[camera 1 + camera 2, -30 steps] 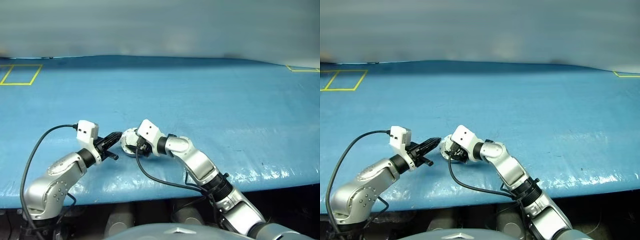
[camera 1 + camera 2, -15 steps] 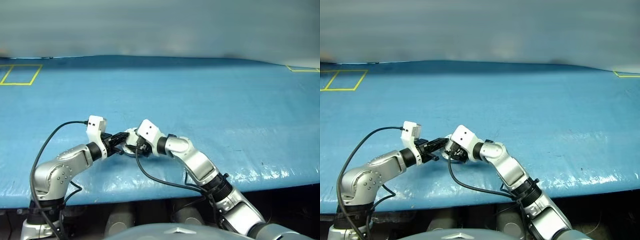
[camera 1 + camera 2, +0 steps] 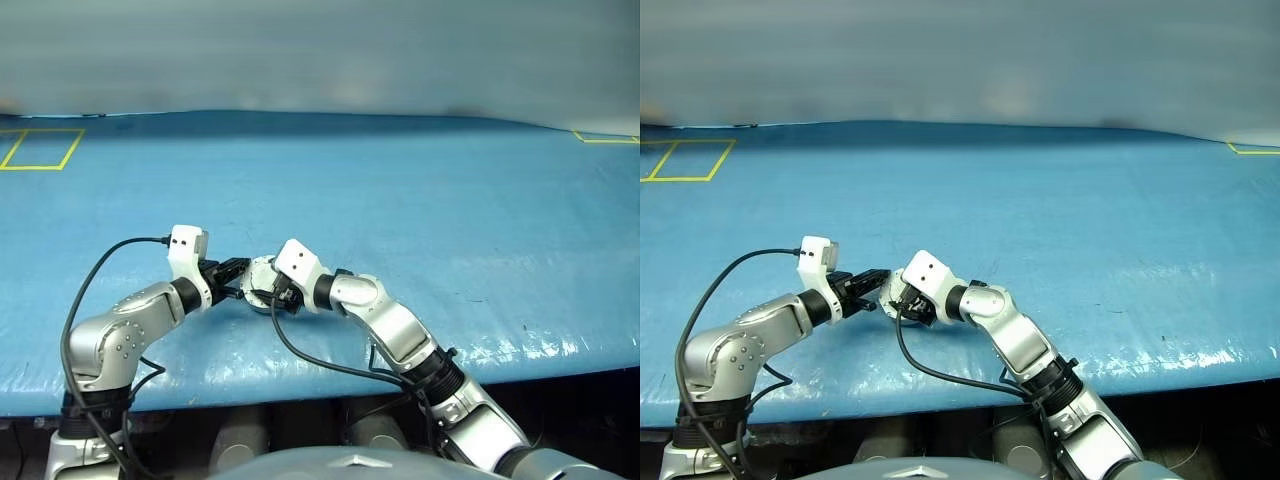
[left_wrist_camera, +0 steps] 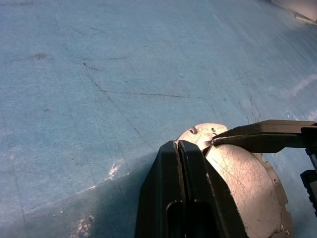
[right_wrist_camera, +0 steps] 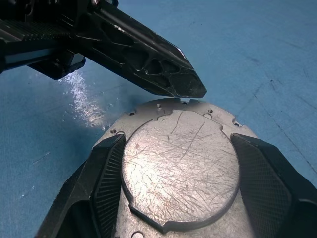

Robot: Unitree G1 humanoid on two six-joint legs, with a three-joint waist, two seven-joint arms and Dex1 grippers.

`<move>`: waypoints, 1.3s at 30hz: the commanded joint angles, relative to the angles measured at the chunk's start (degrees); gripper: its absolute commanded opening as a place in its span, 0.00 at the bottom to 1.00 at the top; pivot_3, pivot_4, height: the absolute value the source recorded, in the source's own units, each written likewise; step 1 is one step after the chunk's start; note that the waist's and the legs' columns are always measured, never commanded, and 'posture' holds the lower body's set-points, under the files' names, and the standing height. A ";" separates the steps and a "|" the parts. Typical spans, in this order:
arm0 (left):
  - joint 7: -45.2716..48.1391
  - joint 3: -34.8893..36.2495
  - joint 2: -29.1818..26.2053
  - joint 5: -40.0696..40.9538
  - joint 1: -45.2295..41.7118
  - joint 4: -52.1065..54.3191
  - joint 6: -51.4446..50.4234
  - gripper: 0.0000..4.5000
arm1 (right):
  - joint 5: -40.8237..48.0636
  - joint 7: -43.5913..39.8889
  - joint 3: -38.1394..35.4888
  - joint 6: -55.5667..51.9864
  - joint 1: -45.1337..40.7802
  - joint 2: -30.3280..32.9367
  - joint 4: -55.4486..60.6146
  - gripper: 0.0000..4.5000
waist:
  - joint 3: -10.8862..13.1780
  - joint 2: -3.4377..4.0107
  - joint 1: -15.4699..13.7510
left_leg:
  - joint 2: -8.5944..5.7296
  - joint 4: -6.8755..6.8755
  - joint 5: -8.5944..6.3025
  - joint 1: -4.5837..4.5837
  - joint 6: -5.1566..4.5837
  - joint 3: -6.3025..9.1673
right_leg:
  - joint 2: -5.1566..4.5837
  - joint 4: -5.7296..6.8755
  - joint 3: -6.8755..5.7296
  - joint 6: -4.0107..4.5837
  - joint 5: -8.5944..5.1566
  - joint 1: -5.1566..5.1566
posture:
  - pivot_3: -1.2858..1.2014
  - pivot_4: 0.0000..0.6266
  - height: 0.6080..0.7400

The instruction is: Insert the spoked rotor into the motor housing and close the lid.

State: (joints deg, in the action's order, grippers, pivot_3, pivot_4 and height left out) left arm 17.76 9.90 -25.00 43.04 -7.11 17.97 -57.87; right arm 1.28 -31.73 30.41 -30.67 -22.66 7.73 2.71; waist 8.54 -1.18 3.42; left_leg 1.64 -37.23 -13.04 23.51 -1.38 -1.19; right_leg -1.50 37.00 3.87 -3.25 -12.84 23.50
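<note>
Scratched grey metal, one motor housing (image 5: 181,168), is grasped by the right claw (image 5: 181,198); the clenched left claw (image 5: 190,89) perhaps touches its rim.

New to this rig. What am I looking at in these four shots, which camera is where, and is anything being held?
It is a two-armed humanoid robot working over a blue table. The two wide shots come from its head camera, looking down over both arms. The two close-ups come from cameras on each wrist, looking along that hand's black fingers. The right hand grips a round scratched metal part, the motor housing, one finger on each side. The left hand is shut, holds nothing, and has its tip at the housing's rim. Yellow tape marks sit at the table's far corners.
</note>
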 commanded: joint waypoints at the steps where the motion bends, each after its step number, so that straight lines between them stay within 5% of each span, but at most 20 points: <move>1: 1.47 -1.47 -0.46 0.33 0.14 1.47 -1.25 0.01 | -1.43 1.05 -0.17 -2.15 1.30 0.51 -1.93 0.67 | 0.00 0.00 -0.01 | 0.00 0.00 0.00 0.00 0.00 0.00 | 0.00 0.00 0.00 0.00 0.00 0.00 | 0.52 0.24 1.00; 12: 2.64 -5.98 -1.02 -1.95 1.44 1.26 -2.64 0.01 | -0.26 0.29 -0.92 -2.57 2.18 0.52 -1.23 0.67 | -0.10 -0.01 -0.29 | -0.03 0.02 0.00 -0.09 0.00 0.02 | -0.07 -0.07 -0.01 0.00 0.00 0.03 | 0.52 0.24 1.00; 16: 3.22 -5.79 -0.98 -2.35 1.72 1.16 -1.89 0.00 | 0.58 0.38 -2.56 -3.08 3.79 1.10 0.84 0.98 | -0.18 0.00 -0.80 | -0.06 0.04 -0.02 -0.09 -0.01 0.02 | -0.13 -0.11 -0.01 0.01 -0.01 0.02 | 0.52 0.24 1.00; 23: 4.38 -4.94 -1.72 -2.73 2.09 1.56 -1.27 0.00 | 3.36 -0.61 -7.72 -4.59 8.94 5.88 12.01 0.99 | -0.17 -0.01 -1.68 | -0.13 0.13 -0.06 0.02 -0.07 0.01 | -0.22 -0.19 -0.03 0.04 -0.05 0.10 | 0.52 0.24 1.00; 30: 5.76 -4.71 -2.75 -3.71 1.46 0.92 0.01 0.00 | 17.21 -2.88 -20.33 -13.69 15.92 8.81 26.27 0.99 | -0.12 0.00 -1.94 | -0.11 0.12 -0.06 0.20 -0.08 -0.02 | -0.19 -0.16 -0.01 -0.01 -0.07 0.08 | 0.52 0.24 1.00; 35: 6.83 -5.04 -3.02 -4.42 0.87 0.63 0.61 0.00 | 25.63 3.83 -26.83 -25.44 18.40 2.08 27.33 0.99 | -0.10 0.00 -1.91 | -0.04 0.15 -0.06 0.20 -0.07 0.00 | -0.12 -0.16 -0.02 -0.17 -0.23 0.10 | 0.52 0.24 1.00; 39: 7.31 -5.18 -3.02 -4.96 0.60 0.73 0.71 0.00 | 31.36 11.99 -32.95 -33.76 18.65 -9.29 22.80 0.99 | -0.10 0.00 -1.90 | -0.05 0.16 -0.06 0.29 -0.07 -0.01 | -0.17 -0.16 0.00 0.06 -0.08 0.17 | 0.52 0.24 1.00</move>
State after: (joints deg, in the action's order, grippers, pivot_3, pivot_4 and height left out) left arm 24.95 6.06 -27.67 38.74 -6.60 18.92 -56.84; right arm 29.27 -22.74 0.21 -61.53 -3.57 0.82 26.12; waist 8.44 -1.18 1.52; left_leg 1.59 -37.07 -13.10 23.81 -1.45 -1.20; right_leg -1.68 36.84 3.87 -3.18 -12.92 23.68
